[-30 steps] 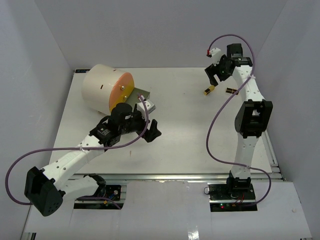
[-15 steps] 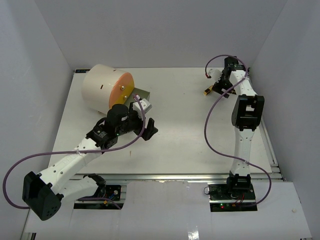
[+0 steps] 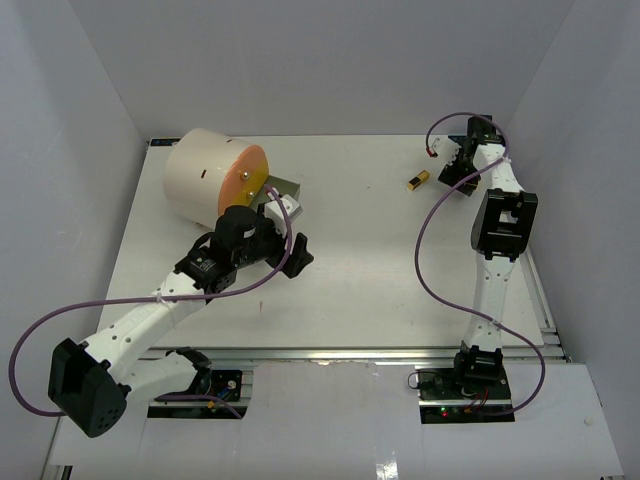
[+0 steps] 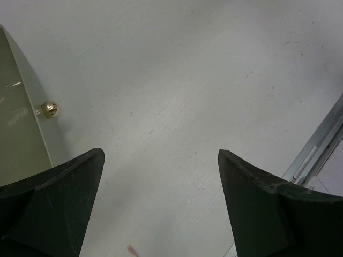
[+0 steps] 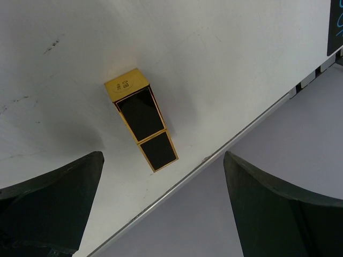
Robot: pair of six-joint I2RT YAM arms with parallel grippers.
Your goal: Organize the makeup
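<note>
We read this as the pick step for a lipstick. The right gripper (image 5: 162, 155) hovers at the far right of the table (image 3: 380, 290) with its fingers spread wide and nothing held. The lipstick tube (image 5: 142, 120) lies flat between and just ahead of them, gold end pointing away, close to the table edge. The top view shows a gold-black tube (image 3: 418, 181) lying just left of the right gripper (image 3: 452, 175). We cannot tell if that is the same tube or a second one, because the wrist hides what is under it. Next move, in our judgement: turn the wrist so the fingers square up to the tube's long sides, lower, close, then carry it left toward storage. The risk is that the tube sits skewed to the fingers and near the edge, so a nudge could slide it off. The left gripper (image 4: 159, 155) is also wide and holds nothing, high over the table at middle-left, just near of the cream cylinder (image 3: 200, 175) with the orange front. A grey-green drawer panel (image 4: 21, 134) with a small gold knob (image 4: 50, 109) sits at the left of that wrist view. The left arm lies across the likely carry path toward the cylinder.
</note>
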